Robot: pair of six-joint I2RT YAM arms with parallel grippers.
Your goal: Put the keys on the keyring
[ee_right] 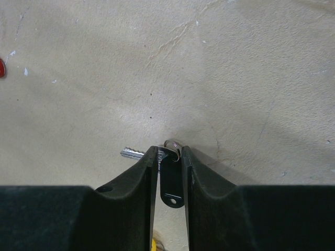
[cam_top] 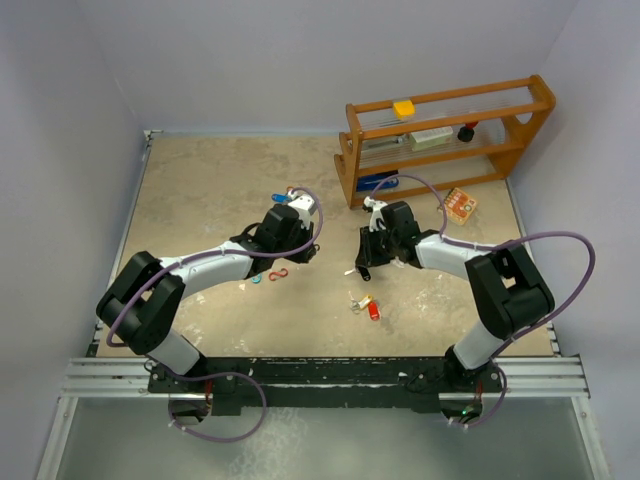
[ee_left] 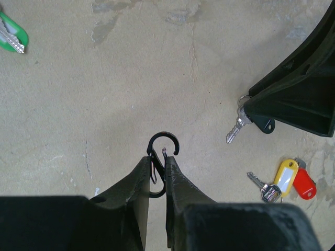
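1 low: right gripper [ee_right: 169, 152]

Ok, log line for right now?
left fingers: shut on black clip; right fingers: part open around black key; unheld: black key, yellow key, red key, green key; threading: not started

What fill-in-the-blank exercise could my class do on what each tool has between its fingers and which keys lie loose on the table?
1. The left tool is shut on a ____ clip.
2. The right tool is part open around the black tag of a ____.
3. In the left wrist view, a red tag lies beside a ____ one.
4. In that view's top left corner lies a key whose tag is ____.

Missing words: black; key; yellow; green.
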